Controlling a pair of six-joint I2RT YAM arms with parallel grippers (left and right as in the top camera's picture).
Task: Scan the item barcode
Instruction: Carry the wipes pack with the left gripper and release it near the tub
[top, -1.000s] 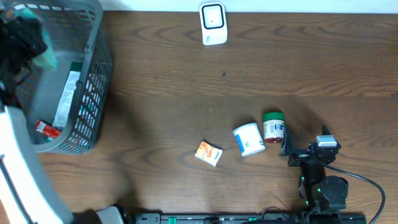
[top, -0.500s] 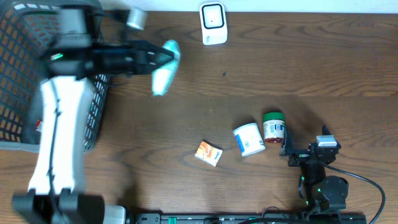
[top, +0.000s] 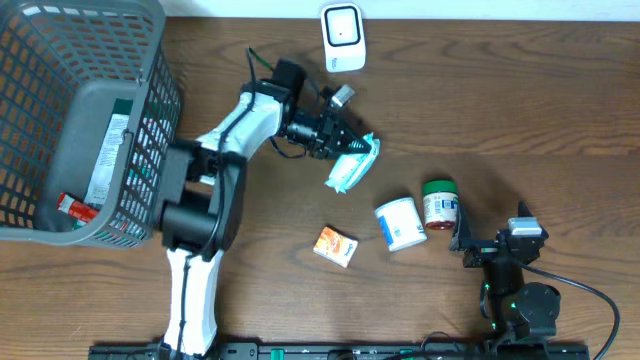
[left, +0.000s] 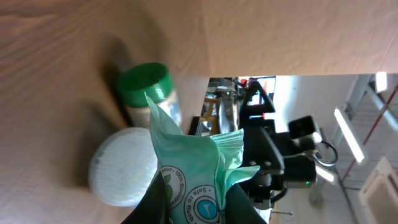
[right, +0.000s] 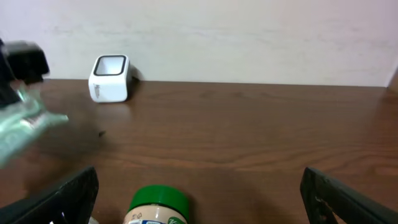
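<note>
Soft teal-green pouch (top: 352, 168) in the upper middle of the overhead view, apparently lifted off the desk (top: 520, 110), pinched at one crimped end by the left tool (top: 345, 147), shut tight on it. Hangs below and slightly right of the white scanner (top: 342, 38) at the top edge, near but not touching. In the left wrist view, pouch filling the lower centre, film crumpled and folded between the dark fingers (left: 155, 200), round printed logo facing the camera. Looks light, floppy, thin plastic film. Probably sags and twists from an end grip, so likely hard to keep a printed face flat toward the scanner. Probably slippery too. Best taken at the sealed seam or across the fuller middle, not by a loose corner. Little crush risk. Barcode not visible in any view, so cannot tell which face to present. Right tool (top: 465, 240) at the lower right, well above the desk, spread wide and holding nothing. Just beside it the green-lidded jar (top: 440, 204), then the white tub (top: 400, 224), and a small orange box (top: 335, 246) further left. Grey basket (top: 160, 60) at the upper left, a few packs inside.
</note>
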